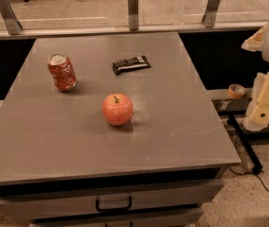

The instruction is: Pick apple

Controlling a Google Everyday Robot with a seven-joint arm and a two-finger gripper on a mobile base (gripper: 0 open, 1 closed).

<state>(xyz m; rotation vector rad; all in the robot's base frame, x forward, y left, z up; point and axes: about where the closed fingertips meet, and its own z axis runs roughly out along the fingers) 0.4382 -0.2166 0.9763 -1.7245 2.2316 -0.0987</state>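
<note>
The apple [117, 109] is round and red-orange with a short dark stem. It sits upright near the middle of the grey table top [77, 141]. My gripper [267, 100] shows as cream-coloured parts at the right edge of the view, beyond the table's right side and well away from the apple. It holds nothing that I can see.
A red-and-white soda can [62, 73] stands at the back left of the table. A dark snack bar [131, 65] lies behind the apple. A tape roll [237, 91] sits on a ledge at the right. Drawers with a handle [113, 205] face the front. A railing [133, 8] runs behind.
</note>
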